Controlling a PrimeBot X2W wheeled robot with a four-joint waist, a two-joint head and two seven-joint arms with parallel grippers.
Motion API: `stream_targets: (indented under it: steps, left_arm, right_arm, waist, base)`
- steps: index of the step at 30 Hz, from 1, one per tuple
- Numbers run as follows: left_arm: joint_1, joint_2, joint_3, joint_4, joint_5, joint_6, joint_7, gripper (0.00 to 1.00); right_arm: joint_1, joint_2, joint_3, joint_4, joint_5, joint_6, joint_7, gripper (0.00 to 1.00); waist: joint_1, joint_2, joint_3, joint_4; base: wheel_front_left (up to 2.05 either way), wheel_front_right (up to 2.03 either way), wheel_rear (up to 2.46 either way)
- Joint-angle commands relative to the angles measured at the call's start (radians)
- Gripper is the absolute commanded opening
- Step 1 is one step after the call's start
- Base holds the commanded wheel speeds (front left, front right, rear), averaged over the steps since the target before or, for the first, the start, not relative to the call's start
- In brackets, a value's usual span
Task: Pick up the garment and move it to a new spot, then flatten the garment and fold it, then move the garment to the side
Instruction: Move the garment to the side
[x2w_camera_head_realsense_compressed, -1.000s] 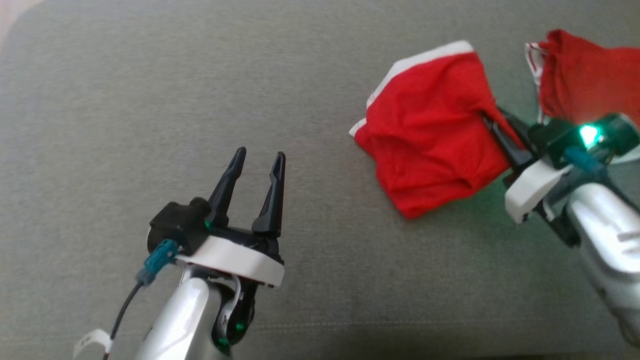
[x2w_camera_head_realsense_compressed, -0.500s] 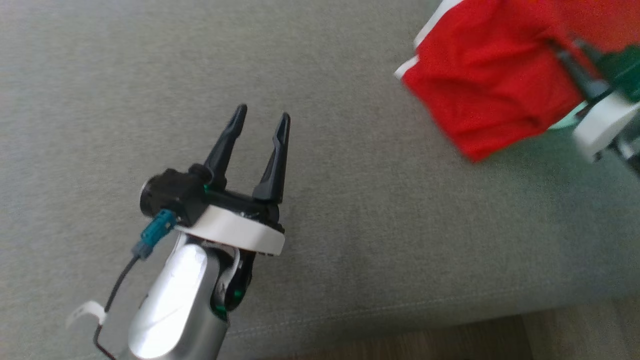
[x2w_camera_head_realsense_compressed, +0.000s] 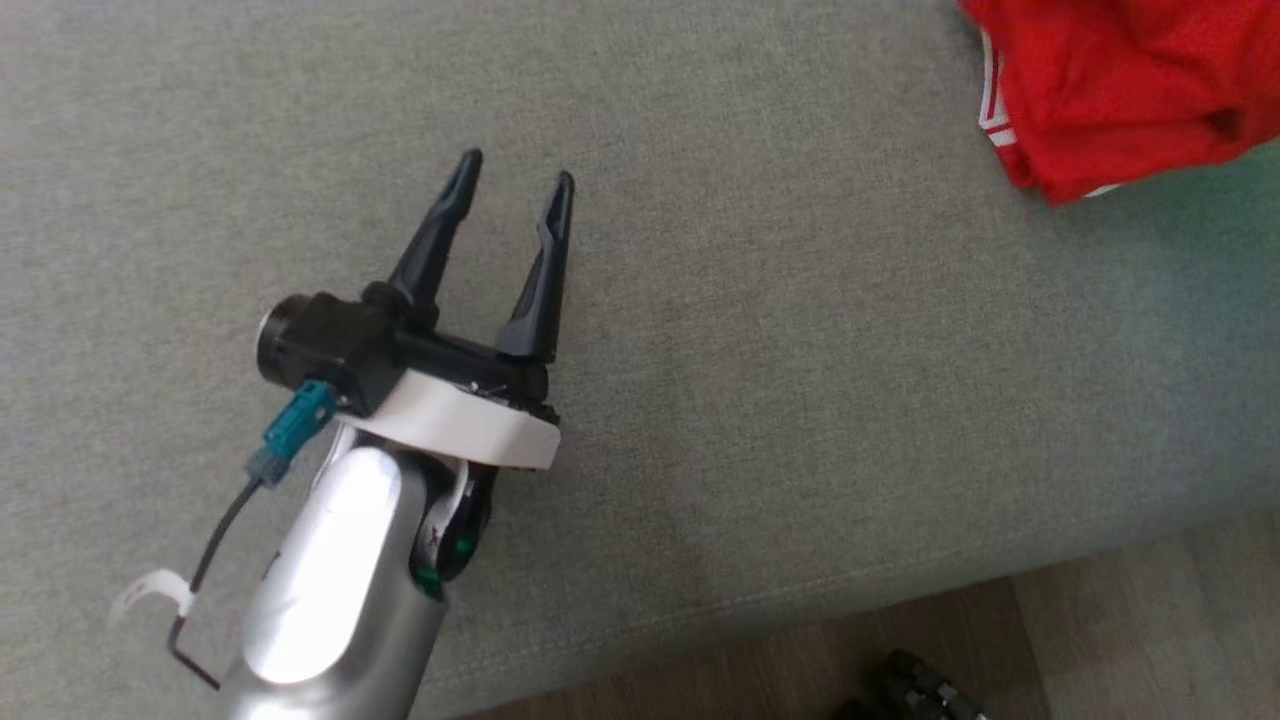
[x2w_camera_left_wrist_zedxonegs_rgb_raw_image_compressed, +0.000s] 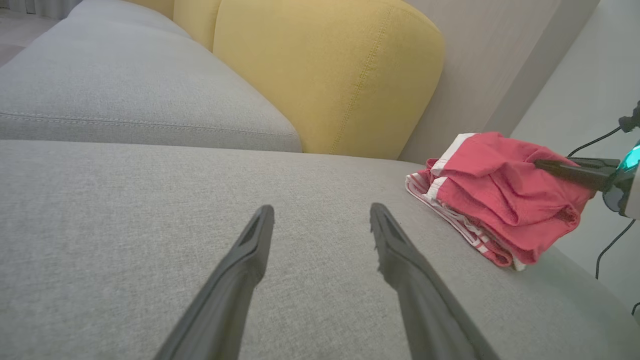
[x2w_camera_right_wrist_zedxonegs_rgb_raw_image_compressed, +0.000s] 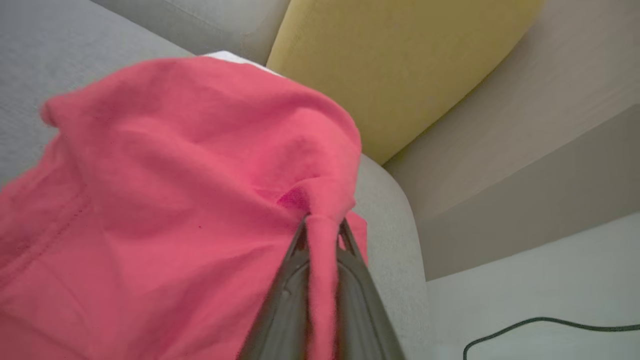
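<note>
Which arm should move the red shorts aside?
Right. The right gripper is shut on the red shorts; the left gripper hangs open over the gray sofa seat, apart from them.

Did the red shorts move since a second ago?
Yes. The camera shifted too, but the red garment went rightward: it lay apart from the striped cloth, and now it drapes over it, pinched in the right gripper.

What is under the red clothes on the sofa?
The red fabric garment rests on another folded red-and-white cloth, which lies on the grey fabric sofa seat.
</note>
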Motion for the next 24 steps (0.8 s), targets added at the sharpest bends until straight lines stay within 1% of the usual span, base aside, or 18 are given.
stream_targets:
  steps: [1,6,7,8,11,16,20,24]
  left_arm:
    - [-0.027,0.003,0.03,-0.033,0.009,-0.006,-0.005,1.0]
    - [-0.031,0.003,0.038,-0.028,0.011,-0.011,-0.005,1.0]
    - [-0.031,0.003,0.039,-0.028,0.011,-0.011,-0.005,1.0]
    - [-0.031,0.003,0.04,-0.027,0.01,-0.011,-0.005,1.0]
    - [-0.03,0.003,0.044,-0.026,0.003,-0.01,-0.005,1.0]
    - [-0.018,0.003,0.047,-0.027,-0.017,-0.002,-0.005,1.0]
    - [0.005,0.003,0.047,-0.03,-0.038,0.008,-0.005,1.0]
    - [0.033,0.003,0.053,-0.035,-0.06,0.02,-0.005,1.0]
  right_arm:
    - [-0.003,-0.017,-0.017,-0.011,-0.007,0.007,0.006,0.0]
    - [0.0,0.007,-0.049,0.023,-0.017,0.007,0.032,0.0]
    - [0.001,0.01,-0.059,0.028,-0.021,0.007,0.035,0.55]
    - [0.001,0.014,-0.075,0.039,-0.023,0.007,0.042,1.0]
    - [0.005,0.027,-0.106,0.061,-0.04,0.007,0.072,1.0]
    - [0.009,0.046,-0.155,0.049,-0.087,0.007,0.059,1.0]
    - [0.032,0.077,-0.185,-0.005,-0.108,0.007,0.011,1.0]
    - [0.083,0.133,-0.216,-0.085,-0.104,0.007,-0.034,1.0]
  waist:
    - [-0.0001,0.0,0.009,-0.005]
    - [-0.0001,0.0,0.019,-0.001]
    - [-0.0001,0.0,0.019,0.001]
    - [-0.0001,0.0,0.018,0.004]
    - [-0.0001,0.0,0.006,0.014]
    - [-0.0001,0.0,-0.039,0.037]
    - [-0.0001,0.0,-0.1,0.067]
    - [-0.0001,0.0,-0.168,0.102]
  base:
    - [0.0,0.0,0.0]
    - [0.0,0.0,0.0]
    - [0.0,0.0,0.0]
    - [0.0,0.0,0.0]
    - [0.0,0.0,0.0]
    - [0.0,0.0,0.0]
    - [0.0,0.0,0.0]
    - [0.0,0.0,0.0]
